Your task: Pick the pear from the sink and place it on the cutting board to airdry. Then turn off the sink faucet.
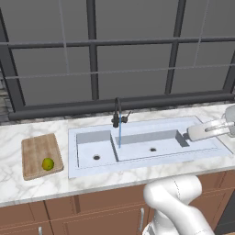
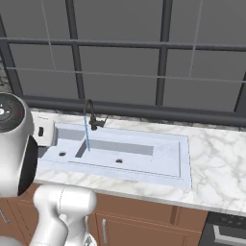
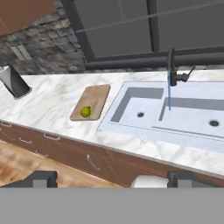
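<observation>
Pear [image 1: 47, 164] sits on the cutting board [image 1: 39, 149] at seven o'clock — first half done. Sink faucet [image 1: 118, 113] running; claw [image 3: 112, 179] apart, empty — lever next.

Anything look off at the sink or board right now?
Only one thing: the sink faucet is running, a thin blue stream falling into the sink. The pear sits on the cutting board. No spills or damage.

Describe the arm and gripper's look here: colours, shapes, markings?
Glossy white rounded arm links with dark joint seams; a dark round joint cap bears small markings, too small to read. The white hand is blocky. Two small dark squared finger tips show in the hand view. No cables visible.
</observation>
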Controlling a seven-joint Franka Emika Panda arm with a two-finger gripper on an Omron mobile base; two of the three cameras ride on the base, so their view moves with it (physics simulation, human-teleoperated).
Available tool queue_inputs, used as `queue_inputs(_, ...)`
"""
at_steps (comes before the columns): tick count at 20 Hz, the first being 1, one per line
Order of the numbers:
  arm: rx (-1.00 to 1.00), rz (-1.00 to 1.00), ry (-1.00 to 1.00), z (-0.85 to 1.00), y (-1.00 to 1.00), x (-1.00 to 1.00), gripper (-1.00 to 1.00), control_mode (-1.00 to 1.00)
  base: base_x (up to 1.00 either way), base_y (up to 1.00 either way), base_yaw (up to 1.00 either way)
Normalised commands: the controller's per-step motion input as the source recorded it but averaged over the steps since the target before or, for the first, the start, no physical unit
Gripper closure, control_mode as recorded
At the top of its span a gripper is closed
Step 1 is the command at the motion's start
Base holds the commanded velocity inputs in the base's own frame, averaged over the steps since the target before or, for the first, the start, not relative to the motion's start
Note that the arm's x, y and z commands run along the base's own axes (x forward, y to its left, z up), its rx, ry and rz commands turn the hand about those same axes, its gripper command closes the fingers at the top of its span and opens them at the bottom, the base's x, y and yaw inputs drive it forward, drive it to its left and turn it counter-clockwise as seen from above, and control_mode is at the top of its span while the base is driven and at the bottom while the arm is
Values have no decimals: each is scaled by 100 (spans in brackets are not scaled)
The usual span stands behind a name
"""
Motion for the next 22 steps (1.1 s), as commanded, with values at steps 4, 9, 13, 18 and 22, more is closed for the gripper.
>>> queue_inputs(4, 0, 5, -5, 0, -48, -1, -100, -100, 0, 0, 0)
queue_inputs(9, 0, 8, -3, -11, -26, 5, -100, -100, 0, 0, 0)
queue_inputs(13, 0, 12, -1, -12, -7, 35, -100, -100, 0, 0, 0)
queue_inputs(18, 0, 13, -4, -22, -14, 29, -100, -100, 0, 0, 0)
queue_inputs(22, 0, 10, -10, -38, -7, 16, -100, -100, 0, 0, 0)
